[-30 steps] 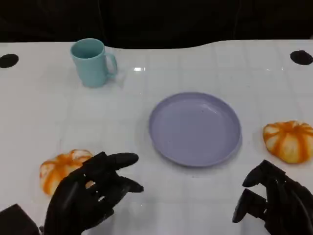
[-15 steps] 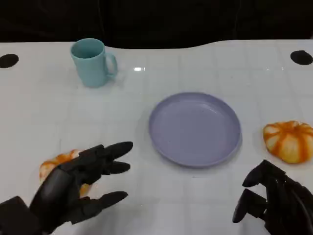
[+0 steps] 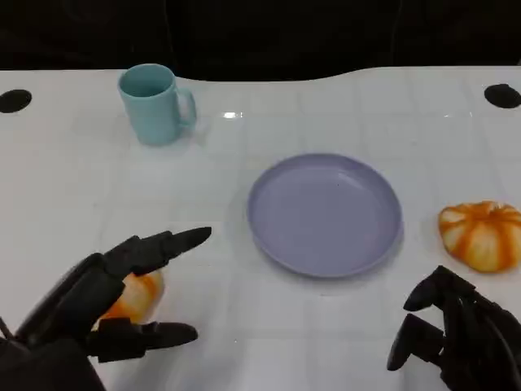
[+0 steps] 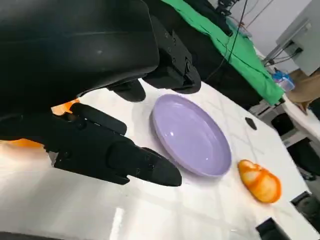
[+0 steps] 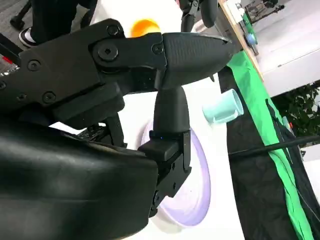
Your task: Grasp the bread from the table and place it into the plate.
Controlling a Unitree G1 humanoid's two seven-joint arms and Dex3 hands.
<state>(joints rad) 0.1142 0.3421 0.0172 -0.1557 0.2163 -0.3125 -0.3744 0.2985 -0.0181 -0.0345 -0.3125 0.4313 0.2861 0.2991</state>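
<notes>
In the head view the left hand [image 3: 98, 301] hovered spread and empty over the near bread [image 3: 134, 295] on the worktop [image 3: 244, 342]; it looked soft and light, best cupped around its sides. The left wrist view showed the plate [image 4: 190, 135] bare. In the right wrist view the right hand [image 5: 150, 100] sat curled, holding nothing.

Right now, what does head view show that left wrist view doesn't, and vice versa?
Head view alone: the teal mug at the far left of the table, the right hand at lower right with fingers curled in and holding nothing, and dark round marks near the table's far corners.

Left wrist view alone: green cloth beyond the table's far edge.

Both: the left hand with fingers spread around the near bread, the empty purple plate, and a second orange bread on the plate's other side.
</notes>
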